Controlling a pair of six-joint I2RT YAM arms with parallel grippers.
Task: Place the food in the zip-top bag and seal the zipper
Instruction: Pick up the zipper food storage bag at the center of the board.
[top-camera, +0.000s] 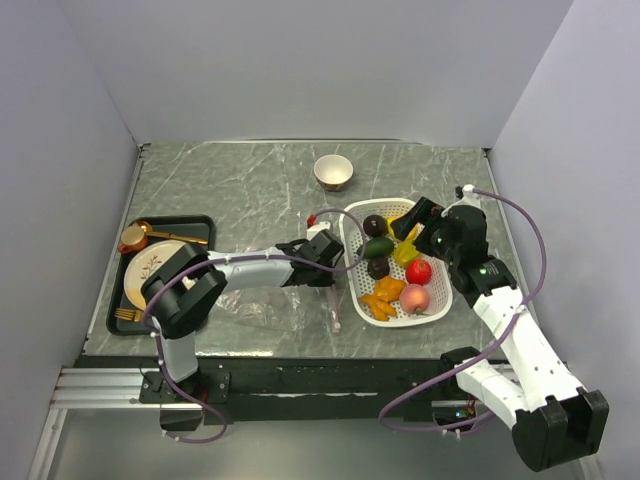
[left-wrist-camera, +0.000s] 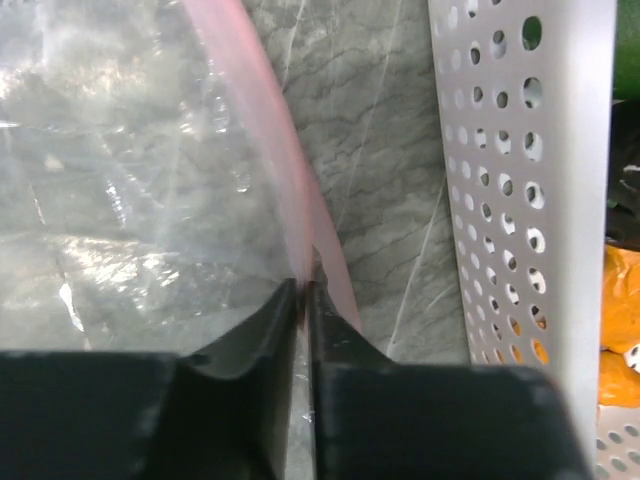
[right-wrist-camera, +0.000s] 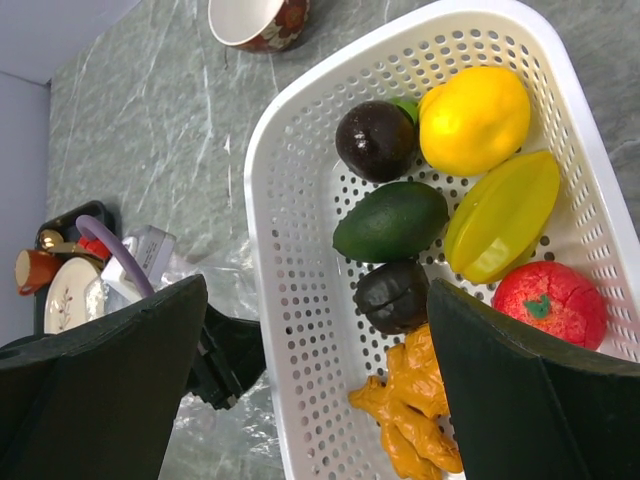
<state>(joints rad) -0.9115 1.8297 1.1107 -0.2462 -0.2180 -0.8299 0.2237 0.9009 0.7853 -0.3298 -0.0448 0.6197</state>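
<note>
Black rectangular tray (top-camera: 203, 222): at the far left of the grey marbled table (top-camera: 250, 190), carrying gold-coloured dishes and a pale round plate (top-camera: 160, 262).
Black-fingered left gripper (left-wrist-camera: 303, 292): jaws pressed together with only a sliver between them, pinching the pink strip of the bag. Its arm reaches across from the left toward the basket's near-left side.
Clear crinkly plastic zip-top bag (left-wrist-camera: 120, 180): lying flat on the table between the tray and the basket, with its strip edge toward the basket.
Thin pale pink zipper (left-wrist-camera: 268, 130): runs in a curve away from the pinched spot, just beside the basket's left wall. Whether it is sealed cannot be told.
Small round bowl, white inside and brown outside (top-camera: 333, 172): upright at the far middle of the table, well apart from the bag.
White perforated plastic basket (right-wrist-camera: 300, 190): right of centre, holding every piece.
Small toy food: all in the basket.
- a dark brown ball (right-wrist-camera: 375, 140)
- a yellow lemon (right-wrist-camera: 475, 118)
- a green avocado (right-wrist-camera: 390, 222)
- a yellow star fruit (right-wrist-camera: 500, 228)
- a second dark brown piece (right-wrist-camera: 392, 297)
- a red fruit (right-wrist-camera: 550, 303)
- an orange knobbly piece (right-wrist-camera: 410, 410)
- a pink peach (top-camera: 414, 298)
Black-fingered right gripper (right-wrist-camera: 316, 288): fingers spread wide with nothing between them, hovering above the basket's far right part.
</note>
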